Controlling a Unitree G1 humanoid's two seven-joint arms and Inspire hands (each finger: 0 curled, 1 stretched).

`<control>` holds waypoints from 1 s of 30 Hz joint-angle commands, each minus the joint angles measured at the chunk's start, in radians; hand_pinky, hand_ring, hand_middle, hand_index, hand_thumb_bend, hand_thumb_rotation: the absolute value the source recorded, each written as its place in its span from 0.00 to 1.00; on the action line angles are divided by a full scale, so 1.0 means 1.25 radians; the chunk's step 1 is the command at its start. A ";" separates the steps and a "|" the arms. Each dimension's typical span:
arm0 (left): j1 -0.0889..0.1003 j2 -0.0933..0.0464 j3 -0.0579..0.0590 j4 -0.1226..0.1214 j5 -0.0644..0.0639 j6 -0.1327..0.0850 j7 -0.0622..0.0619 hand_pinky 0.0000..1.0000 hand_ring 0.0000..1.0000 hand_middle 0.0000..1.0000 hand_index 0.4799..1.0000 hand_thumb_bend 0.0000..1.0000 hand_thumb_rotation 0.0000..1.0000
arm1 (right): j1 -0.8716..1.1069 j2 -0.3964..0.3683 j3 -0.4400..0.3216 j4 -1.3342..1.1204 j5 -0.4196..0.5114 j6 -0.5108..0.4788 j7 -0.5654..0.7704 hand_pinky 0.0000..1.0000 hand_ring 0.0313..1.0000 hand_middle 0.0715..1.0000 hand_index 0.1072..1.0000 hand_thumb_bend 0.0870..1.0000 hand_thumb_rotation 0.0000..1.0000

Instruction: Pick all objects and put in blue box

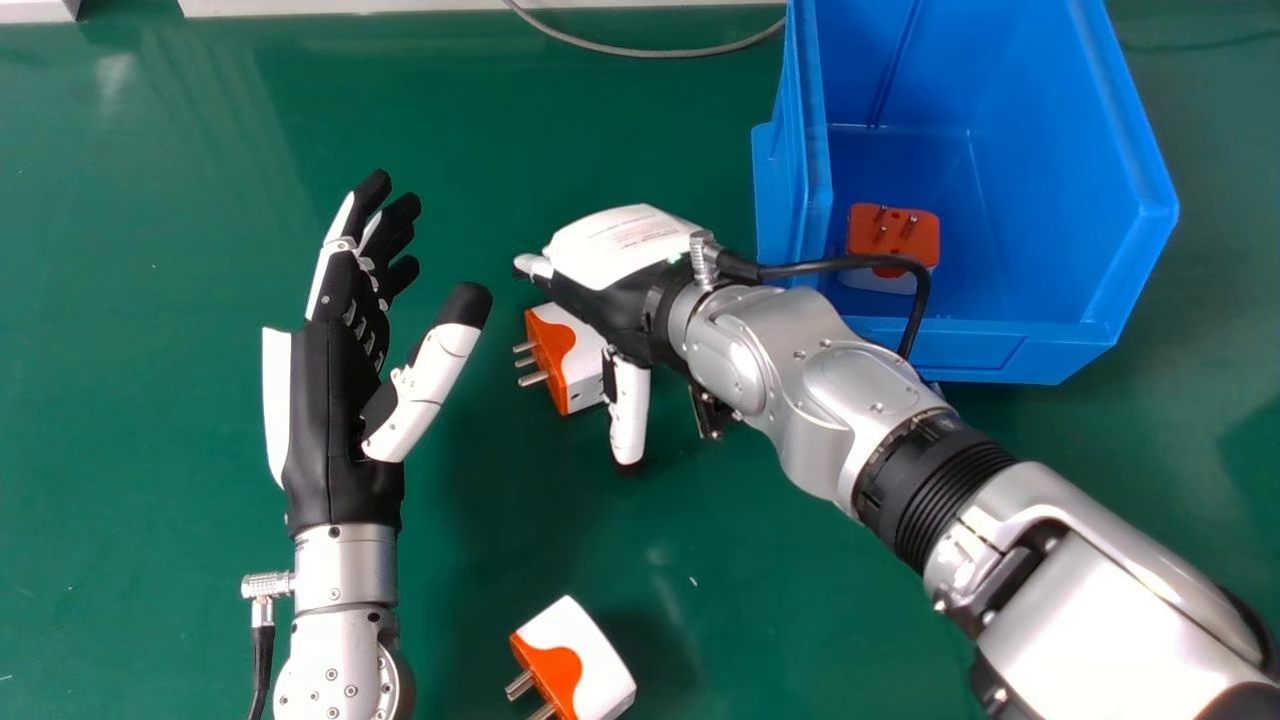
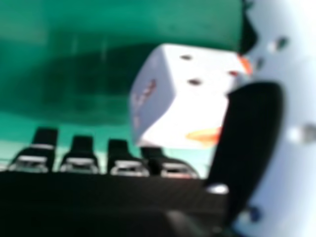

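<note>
Green worktop (image 1: 150, 500), one plug adapter (image 1: 568, 360) beneath an open right hand (image 1: 620, 255)

Near the middle of the worktop, this white-and-orange plug adapter lies with its metal pins pointing toward the left side of the head view. The right hand hangs over it from the right, back upward, hiding part of its white body. The hand is open and has nothing gripped: its fingers are relaxed, and its thumb (image 1: 628, 410) extends toward the bottom of the head view. In the right hand view, the adapter's white casing with dark openings and a patch of orange shows between the fingers and the thumb, the thumb's dark pad overlapping it; whether they touch, I cannot tell.

Toward the bottom edge of the head view sits a second plug adapter (image 1: 578, 655), well apart from the first, its pins angled down and left. To the left of both is the left hand (image 1: 335, 420), empty and open, its fingers extended and slightly bent, its thumb spread away from them.

At the upper right stands the blue box (image 1: 1000, 355), open, with a third plug adapter (image 1: 892, 240) inside, orange face and pins upward, close to the near wall. Along the far side, a grey cable (image 1: 650, 52) curves across the worktop beside a white edge (image 1: 350, 6).
</note>
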 commanded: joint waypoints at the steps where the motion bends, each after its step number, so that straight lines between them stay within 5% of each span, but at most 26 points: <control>1: 0.002 0.001 -0.004 -0.010 0.002 -0.008 -0.002 0.88 0.89 0.87 0.77 0.87 0.59 | -0.044 0.006 0.006 0.014 -0.004 -0.022 -0.031 1.00 1.00 1.00 0.97 1.00 0.11; 4: 0.002 0.001 -0.005 -0.011 0.000 -0.006 -0.004 0.88 0.89 0.87 0.78 0.87 0.59 | -0.052 0.012 0.013 0.043 -0.010 -0.044 -0.059 1.00 1.00 1.00 0.97 1.00 0.12; 12: -0.002 0.003 -0.006 -0.007 0.010 -0.008 0.010 0.88 0.89 0.87 0.78 0.87 0.60 | -0.065 0.021 0.031 0.098 -0.018 -0.086 -0.122 0.97 1.00 1.00 0.94 0.99 0.10; 18: -0.003 0.004 -0.007 -0.009 0.008 -0.005 0.007 0.88 0.89 0.87 0.78 0.88 0.60 | -0.069 0.025 0.041 0.114 -0.026 -0.106 -0.154 0.94 0.99 0.99 0.93 0.96 0.06; 23: -0.007 0.005 -0.008 -0.007 0.016 -0.009 0.018 0.88 0.89 0.87 0.78 0.88 0.60 | -0.066 0.024 0.034 0.116 -0.022 -0.120 -0.167 0.88 0.94 0.95 0.88 0.82 0.02; 25: -0.007 0.005 -0.009 -0.007 0.012 -0.008 0.015 0.88 0.89 0.87 0.78 0.88 0.61 | -0.067 0.020 0.037 0.115 -0.023 -0.128 -0.165 0.84 0.92 0.93 0.86 0.73 0.01; 30: -0.010 0.003 -0.010 -0.005 0.006 -0.007 0.010 0.88 0.89 0.87 0.78 0.88 0.60 | -0.068 0.013 0.041 0.112 -0.030 -0.138 -0.164 0.80 0.90 0.91 0.82 0.68 0.00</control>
